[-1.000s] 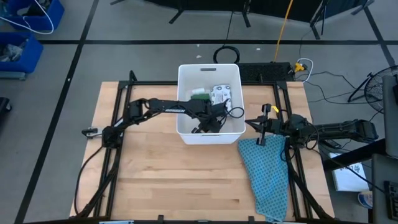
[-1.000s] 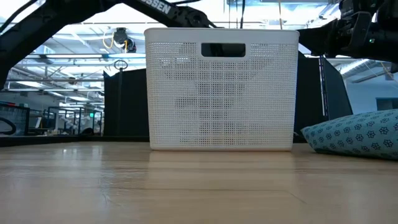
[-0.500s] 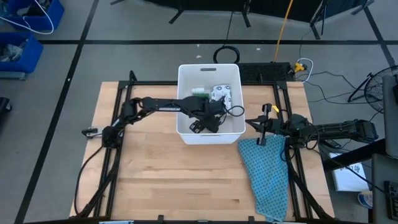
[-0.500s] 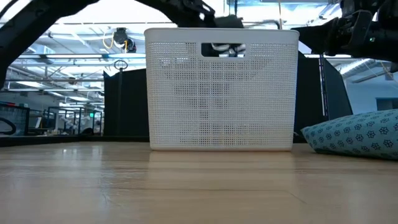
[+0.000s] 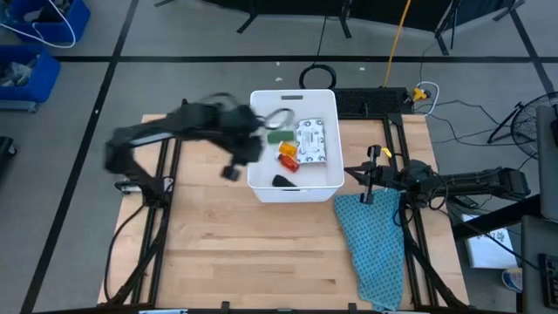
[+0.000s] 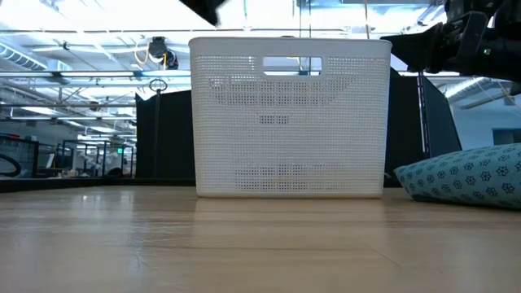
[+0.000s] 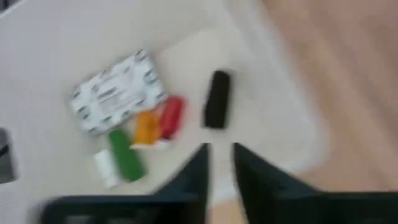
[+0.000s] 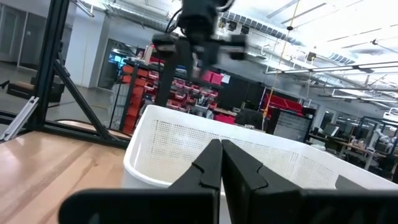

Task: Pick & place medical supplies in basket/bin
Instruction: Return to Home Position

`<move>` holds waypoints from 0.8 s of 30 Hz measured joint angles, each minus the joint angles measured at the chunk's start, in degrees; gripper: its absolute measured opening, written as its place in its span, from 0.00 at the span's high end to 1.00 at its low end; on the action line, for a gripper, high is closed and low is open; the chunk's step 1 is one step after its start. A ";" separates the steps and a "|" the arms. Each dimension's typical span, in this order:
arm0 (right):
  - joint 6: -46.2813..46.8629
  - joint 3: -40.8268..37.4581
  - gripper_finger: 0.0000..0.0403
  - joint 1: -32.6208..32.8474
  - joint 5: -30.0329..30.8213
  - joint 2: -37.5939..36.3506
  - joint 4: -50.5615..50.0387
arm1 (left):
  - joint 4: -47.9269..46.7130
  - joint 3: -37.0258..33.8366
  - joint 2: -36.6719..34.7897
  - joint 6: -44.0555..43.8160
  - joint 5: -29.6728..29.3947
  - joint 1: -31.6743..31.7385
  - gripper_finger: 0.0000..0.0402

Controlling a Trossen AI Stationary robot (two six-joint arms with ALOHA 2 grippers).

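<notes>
The white bin (image 5: 294, 194) stands at the table's far middle. Inside it lie the speckled white packet (image 5: 312, 142), the orange bottle, the red bottle (image 5: 288, 154), the green stick box (image 5: 281, 137) and the black oblong piece (image 5: 283, 181). The left wrist view shows them too: packet (image 7: 118, 93), orange bottle, red bottle (image 7: 158, 121), green box (image 7: 127, 158), white bottle (image 7: 104, 168), black piece (image 7: 216, 99). My left gripper (image 5: 231, 172) hangs blurred in the air by the bin's near-left corner, its fingers (image 7: 219, 155) slightly open and empty. My right gripper (image 5: 370, 174) waits shut to the right of the bin.
A teal-blue patterned cloth (image 5: 375, 240) lies on the table's right side, from beside the bin's near-right corner to the near edge, and bulges at the right in the low view (image 6: 468, 179). Bare wood spreads in front of the bin and to its left.
My left arm has pulled its gripper up out of the bin and swung it fast toward the table's left, past the bin's left wall. The supplies that the arm covered now show on the bin's floor. My right arm has kept still.
</notes>
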 joint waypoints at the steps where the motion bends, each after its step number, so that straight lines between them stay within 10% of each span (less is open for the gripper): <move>1: 0.30 0.01 1.00 0.02 0.02 0.02 0.00 | 0.87 -3.09 -3.42 -0.22 2.17 0.00 0.90; 13: 4.30 0.00 1.00 0.04 -0.08 0.02 0.81 | 46.92 -63.30 -50.08 -10.67 10.26 1.24 0.99; 24: 6.80 0.00 1.00 0.02 -0.37 0.02 2.04 | 77.47 -81.89 -64.00 -22.16 22.23 6.92 1.00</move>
